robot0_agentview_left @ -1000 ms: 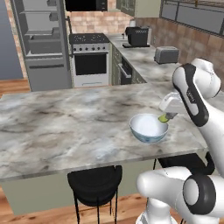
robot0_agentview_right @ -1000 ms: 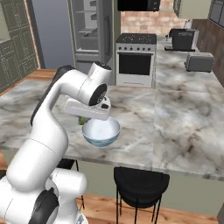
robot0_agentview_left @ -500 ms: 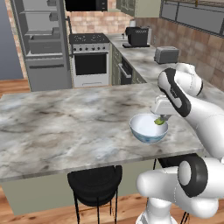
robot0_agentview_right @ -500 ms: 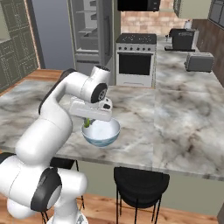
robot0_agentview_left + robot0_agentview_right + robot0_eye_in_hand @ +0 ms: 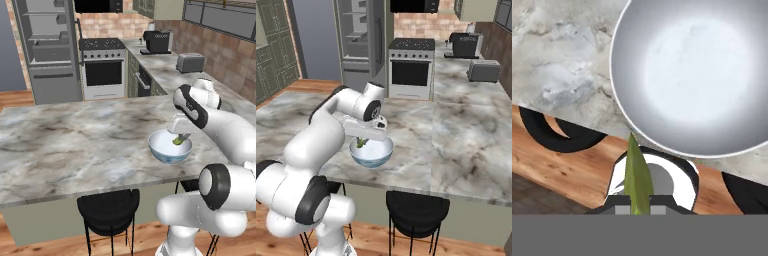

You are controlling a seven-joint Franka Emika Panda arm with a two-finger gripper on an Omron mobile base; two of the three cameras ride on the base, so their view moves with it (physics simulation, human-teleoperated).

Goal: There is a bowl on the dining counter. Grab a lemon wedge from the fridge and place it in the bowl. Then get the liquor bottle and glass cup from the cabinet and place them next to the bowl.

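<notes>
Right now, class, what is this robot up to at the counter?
The robot's hand is shut on a lemon wedge and holds it over the bowl, which sits near the front edge of the dining counter. The wedge has not been let go yet. Behind, the fridge stands open. A black stool is tucked under the counter.
</notes>
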